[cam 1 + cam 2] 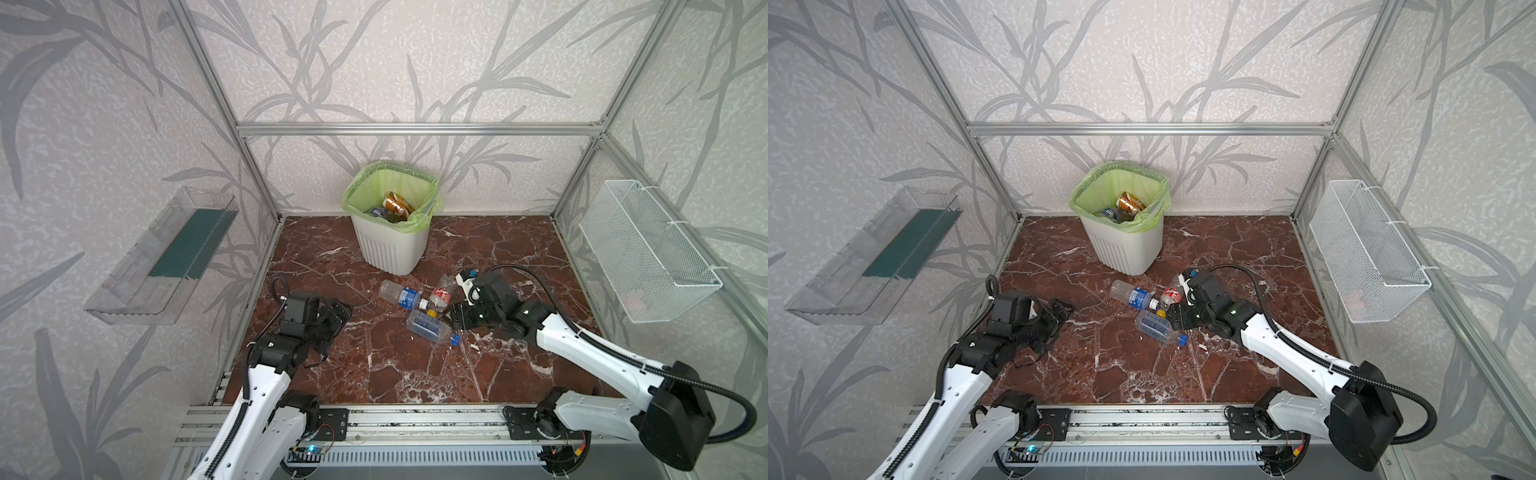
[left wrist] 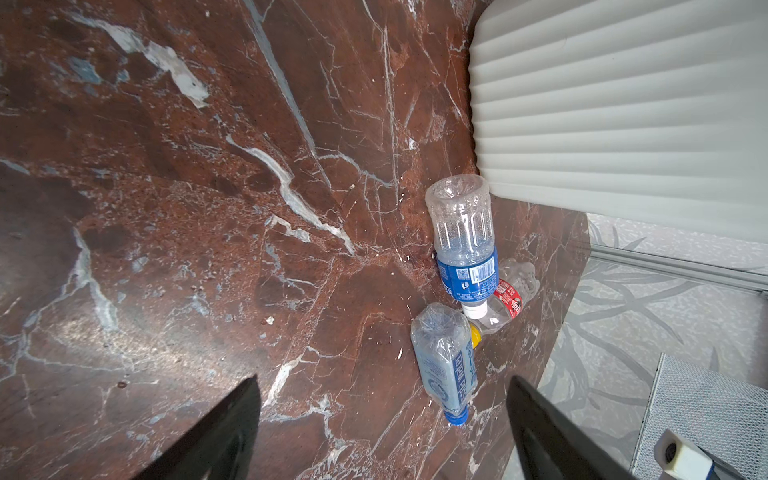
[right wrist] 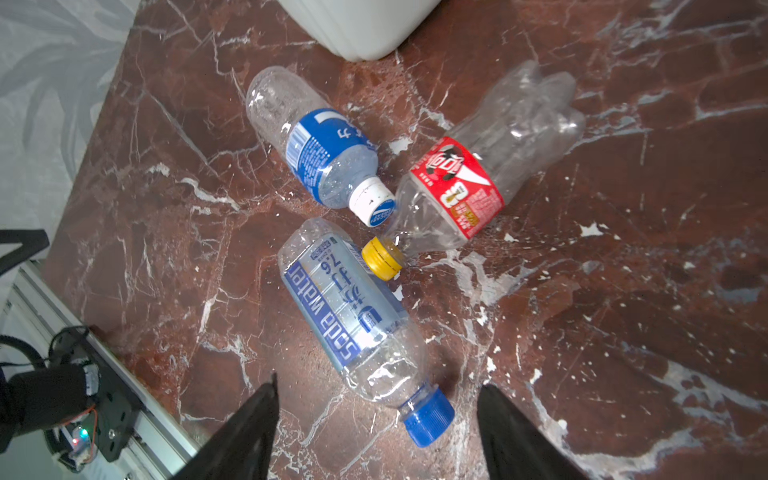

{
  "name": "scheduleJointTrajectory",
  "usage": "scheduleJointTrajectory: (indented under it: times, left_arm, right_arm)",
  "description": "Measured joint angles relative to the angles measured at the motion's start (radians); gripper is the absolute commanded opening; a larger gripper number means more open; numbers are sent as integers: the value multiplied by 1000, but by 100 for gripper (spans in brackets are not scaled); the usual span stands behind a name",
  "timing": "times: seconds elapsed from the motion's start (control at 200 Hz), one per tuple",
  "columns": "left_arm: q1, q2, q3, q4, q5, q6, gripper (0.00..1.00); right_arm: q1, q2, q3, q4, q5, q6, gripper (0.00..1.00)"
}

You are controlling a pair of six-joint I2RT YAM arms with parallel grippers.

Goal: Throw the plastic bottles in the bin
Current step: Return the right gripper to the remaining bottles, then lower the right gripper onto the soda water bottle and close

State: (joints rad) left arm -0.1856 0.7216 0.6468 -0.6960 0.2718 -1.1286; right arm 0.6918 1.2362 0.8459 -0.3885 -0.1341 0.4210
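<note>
Three plastic bottles lie together on the marble floor in front of the bin (image 1: 390, 249), which is white and ribbed with a green liner and holds some rubbish (image 1: 397, 204). One is clear with a blue label and white cap (image 3: 320, 153). Another has a red label and yellow cap (image 3: 461, 183). The nearest is a soda water bottle (image 3: 345, 316) with a blue cap. My right gripper (image 3: 378, 386) stands open over this bottle's cap end, its fingers still well above it. My left gripper (image 2: 383, 380) is open and empty, low at the left (image 1: 338, 318).
A clear plastic tray (image 1: 162, 257) hangs on the left wall and a white wire-mesh basket (image 1: 648, 253) on the right wall. An aluminium rail (image 1: 415, 419) runs along the front edge, where both arms are mounted.
</note>
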Motion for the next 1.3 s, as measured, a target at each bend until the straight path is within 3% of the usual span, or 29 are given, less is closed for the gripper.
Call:
scheduleJointTrajectory:
  times: [0.795, 1.065, 1.3]
  left_arm:
    - [0, 9, -21, 25, 15, -16, 92]
    - [0, 15, -21, 32, 15, -16, 92]
    - [0, 15, -21, 32, 16, -16, 92]
  right_arm:
    - [99, 406, 254, -69, 0, -175, 90]
    - [145, 484, 285, -113, 17, -223, 89]
    - [189, 503, 290, -135, 32, -243, 81]
